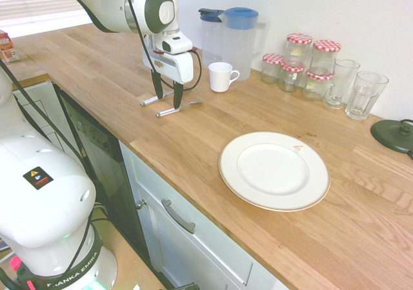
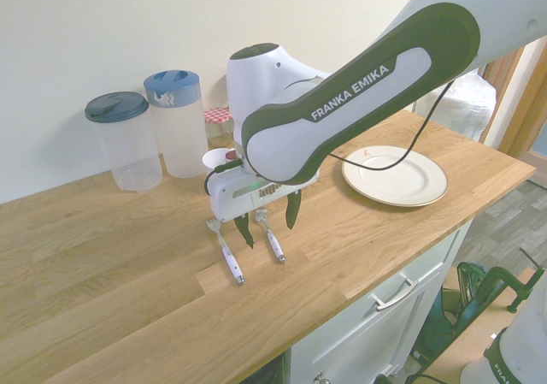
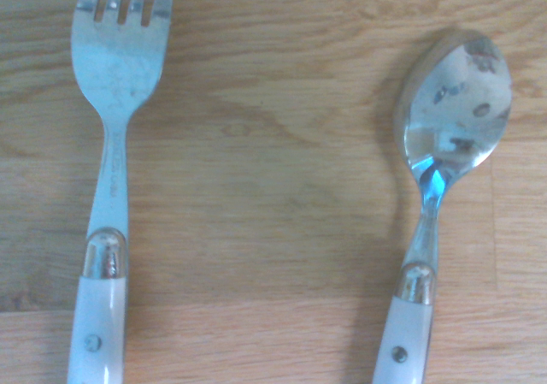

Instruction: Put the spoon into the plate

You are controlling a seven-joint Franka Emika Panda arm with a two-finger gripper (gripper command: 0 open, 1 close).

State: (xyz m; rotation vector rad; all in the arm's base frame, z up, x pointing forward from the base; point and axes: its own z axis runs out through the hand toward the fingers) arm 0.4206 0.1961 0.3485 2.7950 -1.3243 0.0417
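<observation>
Spoon (image 3: 444,153) and fork (image 3: 115,144) lay side by side on the oak-look counter (image 1: 213,125), both with shiny steel heads, a metal collar and pale riveted handles; in the wrist view the fork sat at left and the spoon at right, its oval bowl mirror-bright. In the first exterior view the pair lay at upper centre, under the gripper (image 1: 167,88), whose dark fingers hung wide apart, pointing down and holding nothing. The plate (image 1: 274,170), a round glossy cream disc with a broad flat rim, rested well apart at lower right.

The main risk, as I judged it, was a grab at the wrong utensil, because the two looked so alike and lay close together. A second risk was a slip, as the thin, smooth handle lay flat on hard wood and offered the fingers little to pinch.
</observation>
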